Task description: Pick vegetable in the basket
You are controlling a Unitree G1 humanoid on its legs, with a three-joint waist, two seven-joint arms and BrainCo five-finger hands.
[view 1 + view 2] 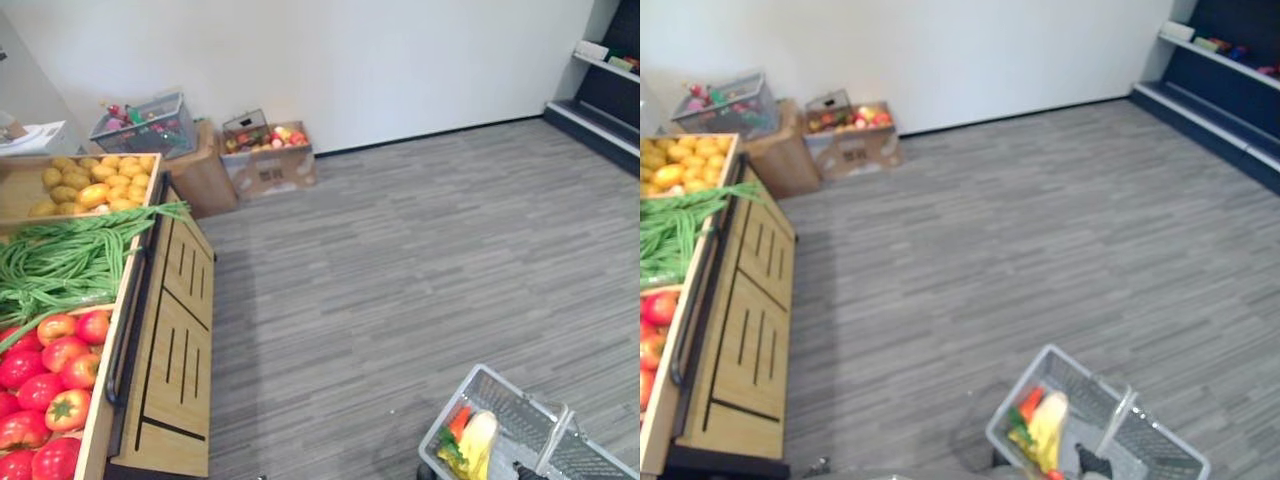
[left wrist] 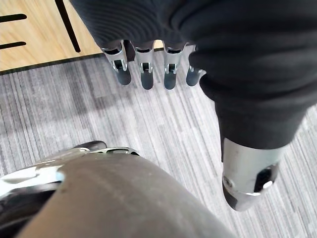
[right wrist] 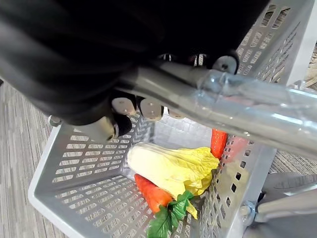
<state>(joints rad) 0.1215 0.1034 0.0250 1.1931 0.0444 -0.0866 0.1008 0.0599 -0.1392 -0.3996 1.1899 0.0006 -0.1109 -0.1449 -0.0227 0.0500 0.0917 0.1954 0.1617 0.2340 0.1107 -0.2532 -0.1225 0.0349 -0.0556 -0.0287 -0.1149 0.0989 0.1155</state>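
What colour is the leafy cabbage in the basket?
Pale yellow leafy cabbage, best in the right wrist view.

Grey mesh baskets, two: the near basket (image 1: pixel 525 420) at lower right of the frame holds one pale cabbage (image 3: pixel 168 166) and two carrots (image 3: pixel 151 192), and the far basket (image 1: pixel 145 125) sits at upper left. Cardboard boxes (image 1: pixel 270 172), two, side by side at the wall. Wooden stand (image 1: pixel 170 340), one, at the left edge, with three bins of yellow produce (image 1: pixel 95 185), green beans (image 1: pixel 60 260) and tomatoes (image 1: pixel 50 385) (heaps too dense, or cut by the frame edge, for a firm count).
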